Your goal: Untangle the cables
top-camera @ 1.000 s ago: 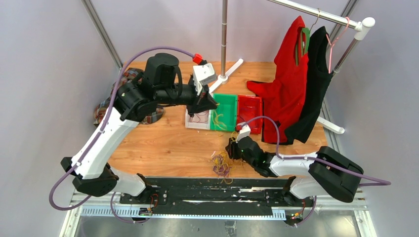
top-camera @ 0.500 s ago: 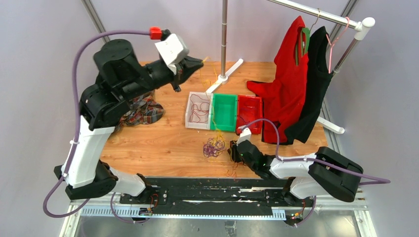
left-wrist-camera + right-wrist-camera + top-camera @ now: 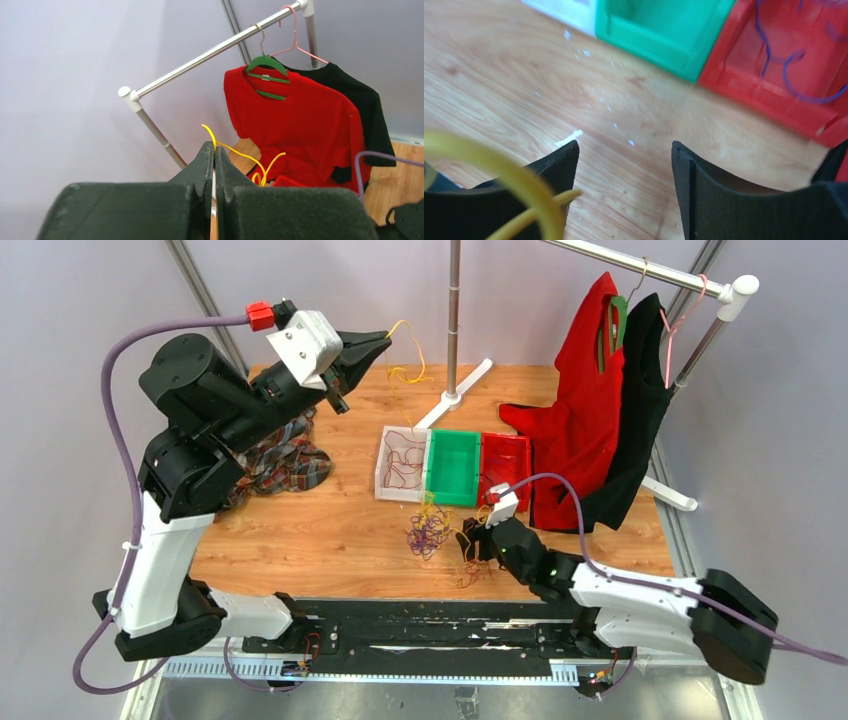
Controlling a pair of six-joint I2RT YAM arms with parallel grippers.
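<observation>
Well, the purple-and-yellow cables (image 3: 428,532) lie bunched on the table (image 3: 330,530) just in front of the green bin (image 3: 455,468). One yellow strand (image 3: 405,350) hangs pinched in the raised left gripper (image 3: 385,338); the right gripper (image 3: 468,543), jaws spread, sits low just beside the bunch.

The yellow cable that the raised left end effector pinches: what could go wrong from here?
1. The left end effector is shut on the yellow cable at its very tips; the strand may slip out.
2. The right end effector stands open beside the purple and yellow tangle and holds nothing, so pulling may drag the whole bunch instead of freeing one strand.
3. A yellow strand crosses its finger in the right wrist view and might snag.
</observation>
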